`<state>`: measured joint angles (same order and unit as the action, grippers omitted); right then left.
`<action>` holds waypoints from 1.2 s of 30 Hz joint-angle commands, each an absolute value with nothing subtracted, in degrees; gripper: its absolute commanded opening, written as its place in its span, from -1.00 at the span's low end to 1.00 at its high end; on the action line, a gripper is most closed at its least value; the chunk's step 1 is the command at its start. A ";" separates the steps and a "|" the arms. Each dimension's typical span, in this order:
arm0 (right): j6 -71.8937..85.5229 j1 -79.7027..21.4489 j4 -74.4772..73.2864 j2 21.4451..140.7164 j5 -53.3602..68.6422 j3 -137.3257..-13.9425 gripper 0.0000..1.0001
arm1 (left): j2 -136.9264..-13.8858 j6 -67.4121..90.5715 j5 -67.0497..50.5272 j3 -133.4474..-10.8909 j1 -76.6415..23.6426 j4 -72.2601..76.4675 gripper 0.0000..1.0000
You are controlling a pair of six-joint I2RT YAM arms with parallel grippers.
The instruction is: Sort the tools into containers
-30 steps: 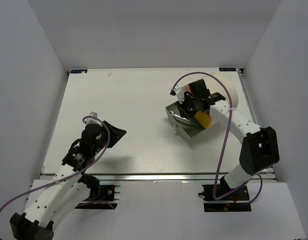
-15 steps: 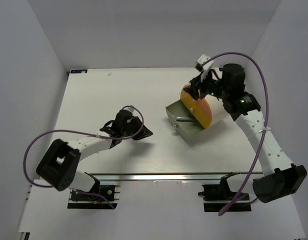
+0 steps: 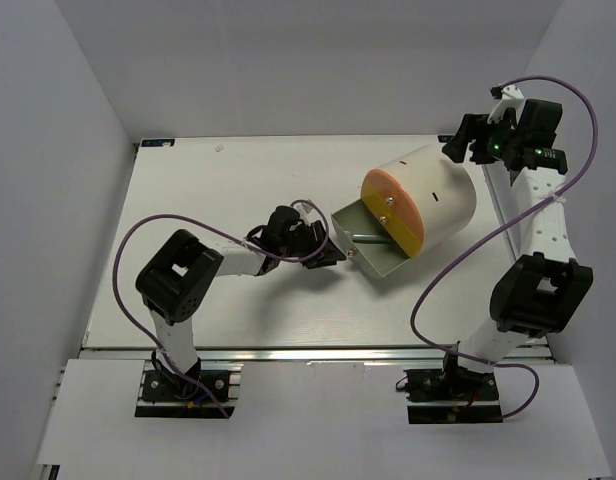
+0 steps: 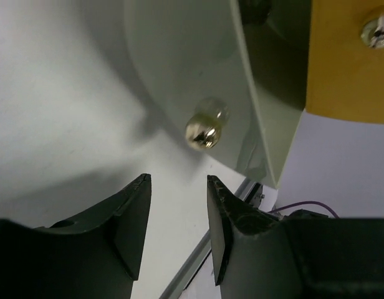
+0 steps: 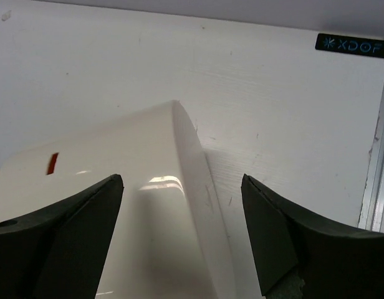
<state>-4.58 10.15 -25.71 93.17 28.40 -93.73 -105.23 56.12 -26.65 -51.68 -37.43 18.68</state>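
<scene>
Drum [image 3: 428, 190] on the tabletop [image 3: 218, 190], drawer [image 3: 353, 225] out. Right fingers [image 5: 86, 224], wide and empty, have withdrawn behind the drum; left fingers [image 4: 133, 212], half-open and empty, now face the knob [image 4: 204, 128], probably to shut the drawer.

Top external: fixed high above and behind the arm bases, looking steeply down; far enough back to take in the whole table [image 3: 218, 200], both arms and the drum [image 3: 443, 195]
Left wrist: low and very near, facing past the left gripper [image 4: 178, 187] at a knob [image 4: 204, 128] on the open compartment [image 4: 179, 56]
Right wrist: raised, looking down past the right gripper [image 5: 181, 180] at the drum's cream wall and the table's far right corner
Shared: the drum shows in all three views; the compartment shows in top external and left wrist
</scene>
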 commanded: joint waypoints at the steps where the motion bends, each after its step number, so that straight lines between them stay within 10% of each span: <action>1: -4.74 11.42 -28.74 94.21 31.55 -97.21 0.63 | -106.87 54.41 -29.88 -56.33 -37.53 21.44 0.02; 14: -7.56 12.92 -36.47 100.19 46.05 -92.82 -0.35 | -122.59 55.55 -33.75 -75.31 -38.76 22.24 0.02; 22: -8.26 13.01 -37.27 100.11 46.94 -91.58 -0.49 | -131.04 58.53 -34.89 -87.53 -39.29 22.24 0.02; 28: -8.53 13.79 -37.44 99.67 45.97 -91.67 -0.28 | -130.87 58.36 -34.10 -87.89 -39.29 21.54 -0.05; 32: -8.53 15.82 -37.09 99.05 42.90 -93.25 0.44 | -126.75 57.40 -31.31 -82.81 -38.85 20.48 -0.43; 36: -9.05 18.63 -36.39 98.61 39.91 -96.93 0.79 | -118.41 56.16 -25.77 -73.58 -36.92 19.07 -0.03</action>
<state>-7.05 16.34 -32.51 99.42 44.75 -94.37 -126.82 58.00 -31.81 -78.39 -38.81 22.13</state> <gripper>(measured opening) 0.888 0.443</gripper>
